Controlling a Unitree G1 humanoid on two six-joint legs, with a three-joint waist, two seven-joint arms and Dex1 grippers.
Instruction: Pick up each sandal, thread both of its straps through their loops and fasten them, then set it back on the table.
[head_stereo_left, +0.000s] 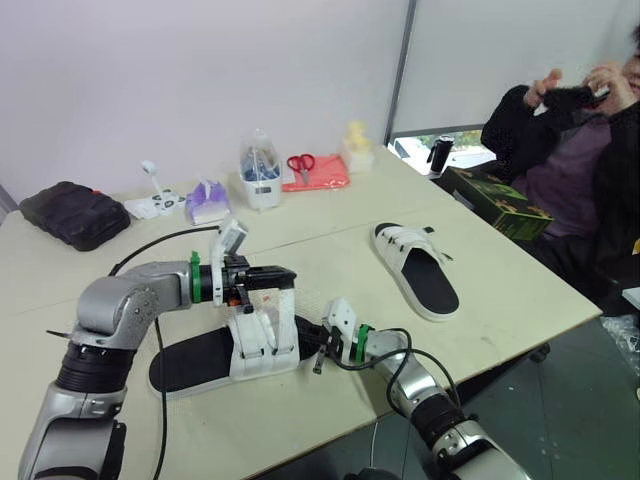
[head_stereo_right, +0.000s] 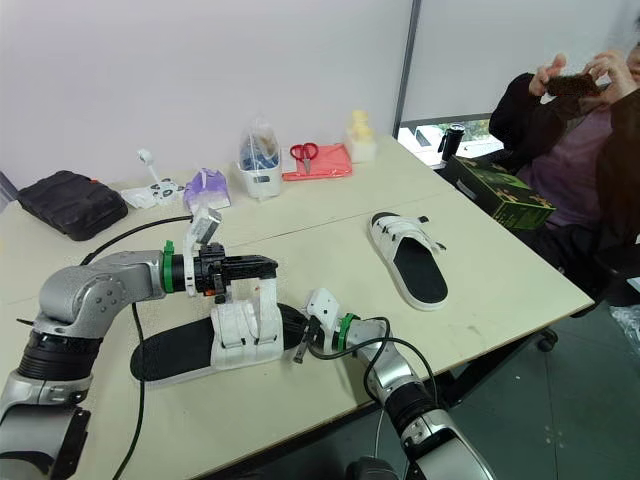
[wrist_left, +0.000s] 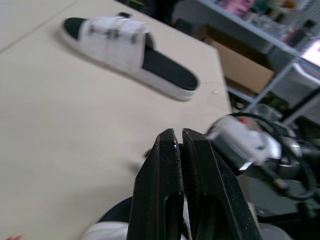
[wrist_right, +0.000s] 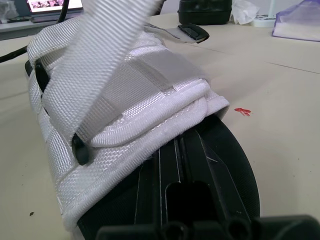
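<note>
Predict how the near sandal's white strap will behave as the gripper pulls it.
Probably floppy: the strap is flat woven webbing, rising from the sandal to the left gripper. Likely light, and grippy rather than slippery, given its coarse weave.

Left gripper (head_stereo_right: 270, 267) pinches a white strap (head_stereo_right: 268, 292) and holds it up off the near sandal (head_stereo_right: 200, 352) — right gripper (head_stereo_right: 300, 342) sits at that sandal's open end. Second sandal (head_stereo_right: 408, 258) lies well apart on the table (head_stereo_right: 500, 290).
</note>
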